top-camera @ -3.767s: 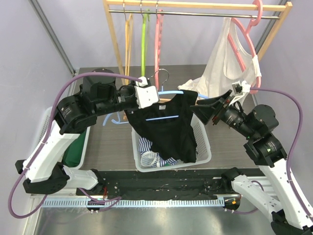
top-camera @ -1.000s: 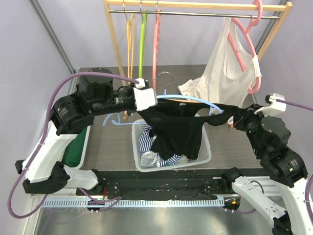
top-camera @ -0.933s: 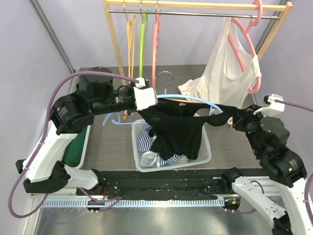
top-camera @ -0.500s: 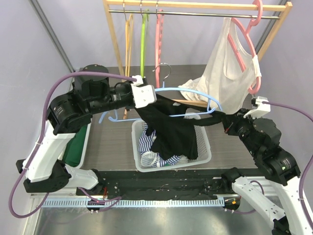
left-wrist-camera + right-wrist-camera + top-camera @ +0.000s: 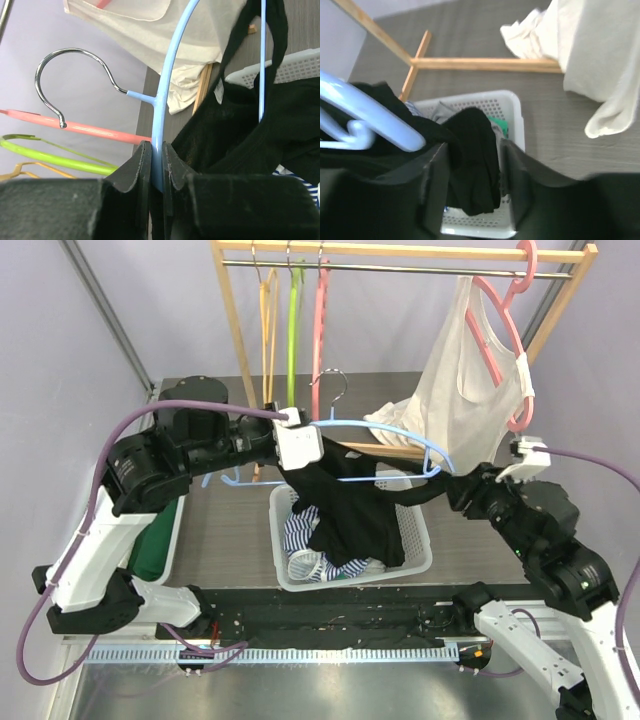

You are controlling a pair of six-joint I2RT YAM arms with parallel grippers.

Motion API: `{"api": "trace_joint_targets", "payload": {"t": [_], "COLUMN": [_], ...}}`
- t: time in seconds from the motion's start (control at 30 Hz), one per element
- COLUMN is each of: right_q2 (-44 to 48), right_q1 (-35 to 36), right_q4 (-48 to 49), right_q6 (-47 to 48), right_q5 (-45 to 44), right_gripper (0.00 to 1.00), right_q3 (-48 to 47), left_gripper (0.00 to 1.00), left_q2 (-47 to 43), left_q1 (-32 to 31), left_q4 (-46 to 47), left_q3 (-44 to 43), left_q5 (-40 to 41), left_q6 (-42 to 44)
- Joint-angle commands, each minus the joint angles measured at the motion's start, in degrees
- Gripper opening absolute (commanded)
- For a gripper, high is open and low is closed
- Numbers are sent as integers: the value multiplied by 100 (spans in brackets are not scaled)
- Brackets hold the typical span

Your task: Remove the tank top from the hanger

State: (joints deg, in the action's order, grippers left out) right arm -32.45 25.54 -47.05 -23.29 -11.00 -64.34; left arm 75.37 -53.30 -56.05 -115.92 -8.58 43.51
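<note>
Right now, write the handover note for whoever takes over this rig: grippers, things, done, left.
The left gripper is shut on the light-blue plastic hanger, held above the white perforated plastic basket.
The right gripper is open, a fold of the black fabric tank top between its fingers.
Done: seen from above, the hanger's arm toward the right gripper is bare.
Left: the top hangs from the hanger beside the left gripper, its lower part in the basket; slip it off.

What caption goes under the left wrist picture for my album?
Left tool pinching the light-blue hanger, black tank top partly hanging from it.
</note>
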Motion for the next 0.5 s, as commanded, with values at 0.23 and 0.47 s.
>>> {"api": "trace_joint_targets", "payload": {"t": [0.23, 0.47], "right_q2": [-341, -438], "right_q1": [-5, -14], "right_q4": [-120, -911], "right_q6": [833, 1942], "right_q5": [519, 2189], "right_gripper": [92, 95], "right_q3": [-930, -2398], "left_gripper": [0, 0], "left_q2": [118, 30], "left_q1": [-14, -14], "left_q4": [455, 946], "left_q3": [-625, -1], "left_q5": [-135, 146], "left_q6": [-308, -308]}}
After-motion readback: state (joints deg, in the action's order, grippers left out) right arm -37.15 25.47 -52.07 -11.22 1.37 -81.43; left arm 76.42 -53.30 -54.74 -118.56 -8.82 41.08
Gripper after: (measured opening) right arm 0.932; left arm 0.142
